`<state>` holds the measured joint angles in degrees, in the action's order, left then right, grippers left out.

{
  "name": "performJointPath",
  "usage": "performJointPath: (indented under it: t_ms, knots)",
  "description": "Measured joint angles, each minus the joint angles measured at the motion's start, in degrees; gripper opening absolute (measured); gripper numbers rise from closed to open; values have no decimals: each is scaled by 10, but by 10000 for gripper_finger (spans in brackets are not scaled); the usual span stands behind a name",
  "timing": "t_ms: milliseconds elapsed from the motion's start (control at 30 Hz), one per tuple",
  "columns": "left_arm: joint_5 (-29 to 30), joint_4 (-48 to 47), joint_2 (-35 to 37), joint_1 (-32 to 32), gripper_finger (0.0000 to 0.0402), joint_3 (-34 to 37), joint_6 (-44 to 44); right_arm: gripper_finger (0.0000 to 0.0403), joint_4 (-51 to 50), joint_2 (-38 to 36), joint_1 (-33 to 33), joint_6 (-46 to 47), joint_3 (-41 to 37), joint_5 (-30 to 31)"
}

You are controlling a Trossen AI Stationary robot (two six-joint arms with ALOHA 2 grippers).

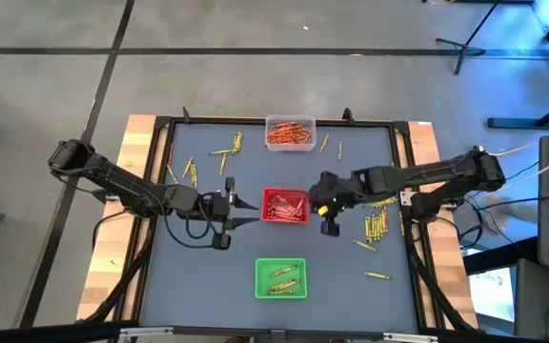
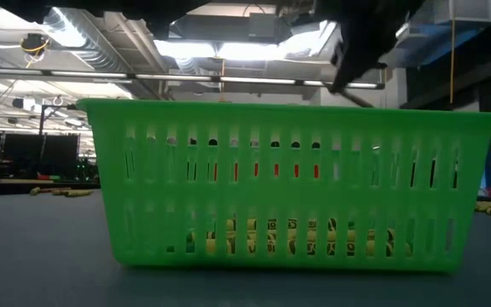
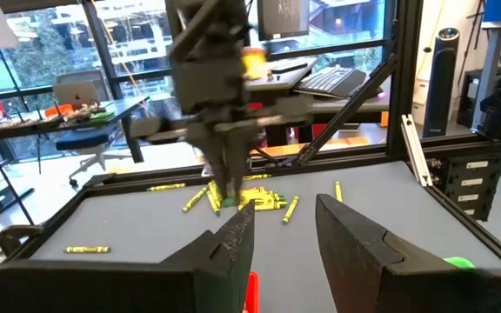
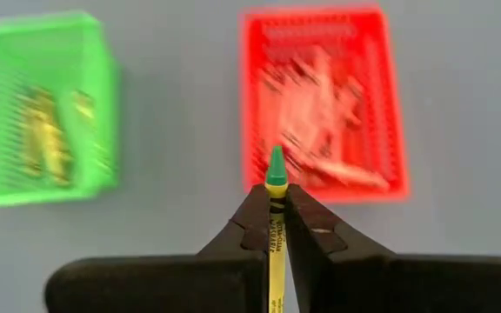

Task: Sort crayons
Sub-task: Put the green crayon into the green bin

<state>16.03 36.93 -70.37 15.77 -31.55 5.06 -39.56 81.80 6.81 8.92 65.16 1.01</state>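
The right gripper hangs above the grey table, just beside the square red slotted plastic tray, its two dark fingers clamped on a yellow-wrapped crayon with a green tip. That crayon runs lengthwise between the fingers, tip poking out past them. There's dark printing down its wrapper, too small to read.

Over to the left gripper, level with the red tray's other side. Its fingers stand slightly apart, and a bit of red shows between them in the left wrist view — what it is, I cannot tell.

The red tray holds red crayons. The green slotted plastic tray near the front edge holds yellow-green ones. The clear tray at the back is full of orange ones. Loose yellow-green crayons lie scattered beside the right arm, more at the back left.
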Motion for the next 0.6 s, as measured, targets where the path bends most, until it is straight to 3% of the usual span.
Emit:
performJointPath:
  t_ms: [233,600]
  knots:
    - [0,0,0,0,109,0,0,16,116,22,76,13,0,-1]
    - [0,0,0,0,109,0,0,16,305,134,145,21,0,-21]
